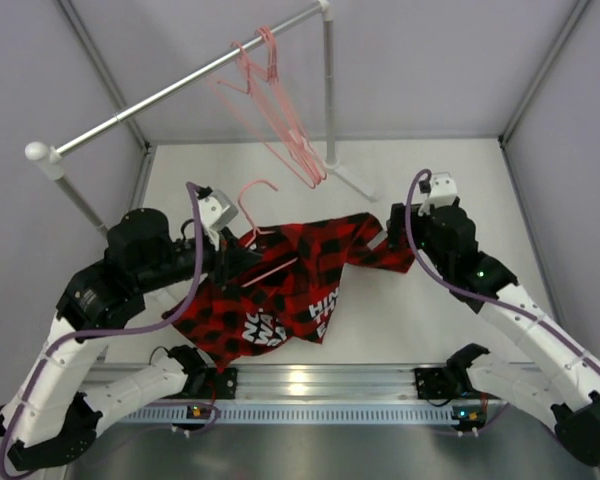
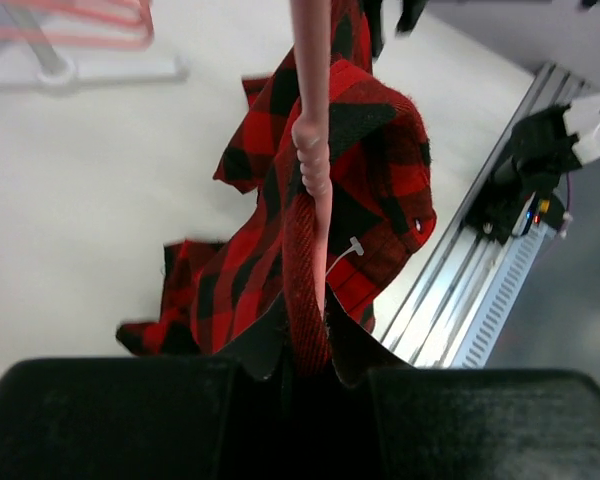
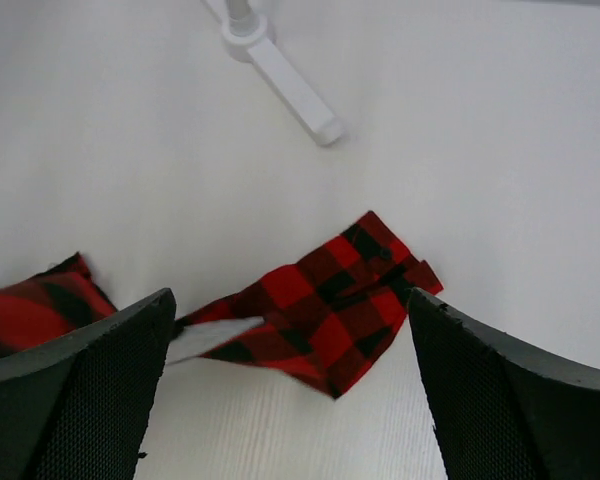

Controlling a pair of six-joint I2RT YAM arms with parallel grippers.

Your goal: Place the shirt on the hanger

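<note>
1. The left gripper point(image 2: 305, 352) is seen in close-up in its wrist view; its jaws are pressed nearly together, and the pink wire of the hanger point(image 2: 311, 110) is pinched between them along with a red fold of the shirt point(image 2: 380, 170).
2. The hanger is held just below its twisted neck; in the top view its hook is seen curving up and away from the arms, in front of the left wrist.
3. The shirt is draped over the hanger's frame and hangs from it; its lower part hangs over the white table point(image 1: 450, 190), between the two arms, with white lettering shown on the near side.
4. Whether both shoulders of the frame are inside the shirt cannot be told; the cloth is bunched there.
5. The right gripper point(image 3: 290, 312) is held low over the table at the shirt's right end; its jaws are spread wide, and nothing is pinched.
6. A plaid sleeve end is seen in the air above the table under the gap between the right fingers point(image 3: 100, 380); contact cannot be told.
7. The clothes rail point(image 1: 180, 90) is set across the far left corner; more pink hangers point(image 1: 280, 115) are hung on it, well apart from the shirt.
</note>
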